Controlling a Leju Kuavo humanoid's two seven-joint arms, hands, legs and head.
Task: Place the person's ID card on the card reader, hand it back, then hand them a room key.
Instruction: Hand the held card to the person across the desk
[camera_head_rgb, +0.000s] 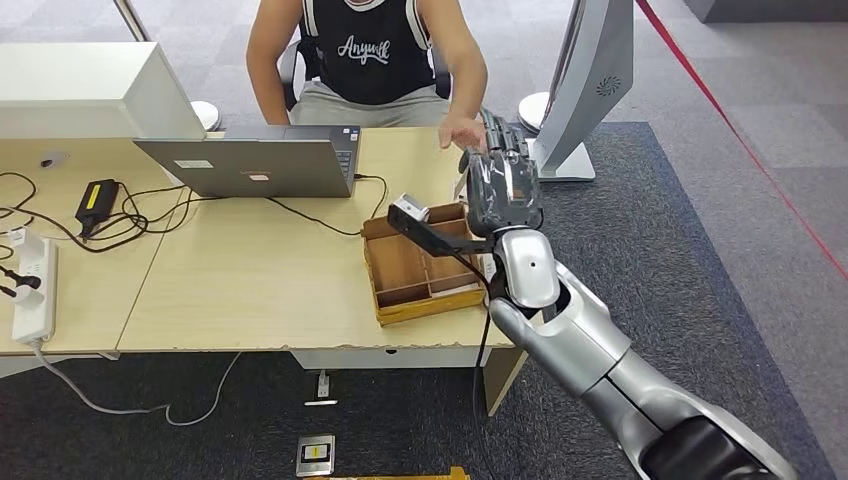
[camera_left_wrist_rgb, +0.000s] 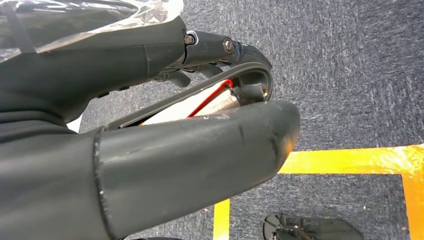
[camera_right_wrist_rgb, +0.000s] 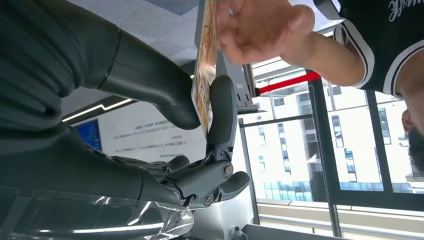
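Your right hand (camera_right_wrist_rgb: 200, 120) is clamped on the card (camera_right_wrist_rgb: 204, 75): in the right wrist view the thick thumb presses one face and a dark finger (camera_right_wrist_rgb: 221, 112) stands against the other, with the remaining fingers curled low beside the palm. The card sits edge-on there, thin and pale with orange-brown printing on the face you can see. Its far end is beside the person's hand (camera_right_wrist_rgb: 260, 27), which is not gripping it, so only you hold it.

From the head view, your right hand (camera_head_rgb: 500, 170) is raised past the far right corner of the desk (camera_head_rgb: 250, 270), above the wooden tray (camera_head_rgb: 400, 270), close to the person's hand (camera_head_rgb: 462, 130).

Your left hand (camera_left_wrist_rgb: 150, 150) hangs over grey carpet and yellow floor tape (camera_left_wrist_rgb: 350, 160); its fingers are curled inward.
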